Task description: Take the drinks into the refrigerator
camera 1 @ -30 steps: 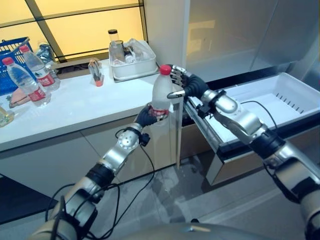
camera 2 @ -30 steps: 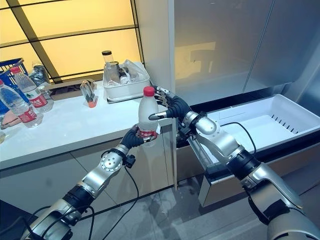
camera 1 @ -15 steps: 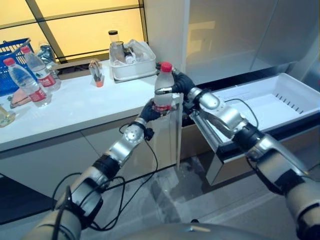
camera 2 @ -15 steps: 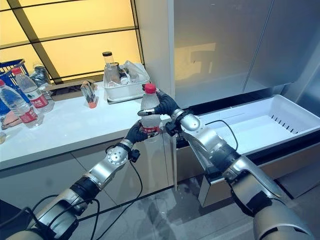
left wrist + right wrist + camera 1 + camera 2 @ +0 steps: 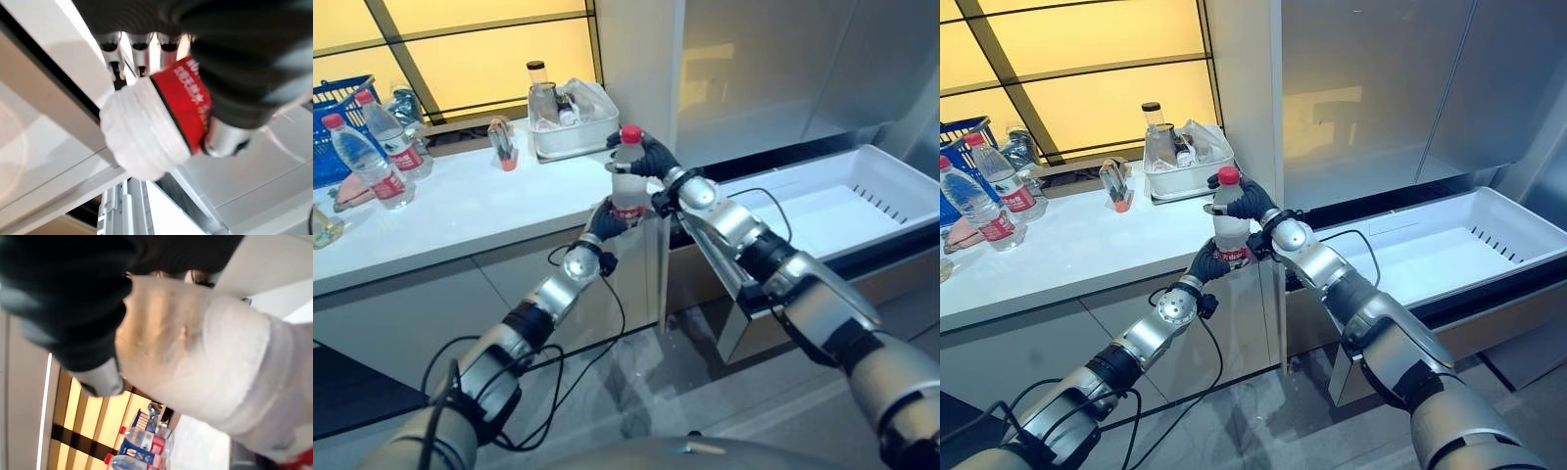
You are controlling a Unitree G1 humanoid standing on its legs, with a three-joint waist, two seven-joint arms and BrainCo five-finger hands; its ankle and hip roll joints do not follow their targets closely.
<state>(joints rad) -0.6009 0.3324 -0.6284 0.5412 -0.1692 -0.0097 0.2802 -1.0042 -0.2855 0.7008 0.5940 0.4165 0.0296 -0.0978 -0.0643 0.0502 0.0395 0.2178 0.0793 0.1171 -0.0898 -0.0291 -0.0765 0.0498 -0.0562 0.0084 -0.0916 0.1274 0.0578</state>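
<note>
A clear water bottle (image 5: 627, 192) with a red cap and red label stands upright in the air at the counter's right end. My left hand (image 5: 606, 219) is curled round its lower part at the label (image 5: 183, 103). Coming in from the right, my right hand (image 5: 652, 157) is wrapped round the bottle's shoulder just below the cap. In the right wrist view the bottle's upper body (image 5: 195, 362) lies against that hand's dark cover (image 5: 63, 298). The refrigerator's white drawer (image 5: 862, 186) stands pulled out and bare to the right.
Two more water bottles (image 5: 360, 162) (image 5: 396, 132) stand on the white counter (image 5: 460, 215) at far left by a blue basket (image 5: 333, 103). A white tray (image 5: 573, 132) of items and a small bottle (image 5: 499, 142) sit at the back. The grey fridge doors (image 5: 754, 69) are closed above the drawer.
My right hand has moved left from beside the cap and closed round the bottle's upper part. The bottle, still in my left hand, has shifted slightly back toward the counter.
</note>
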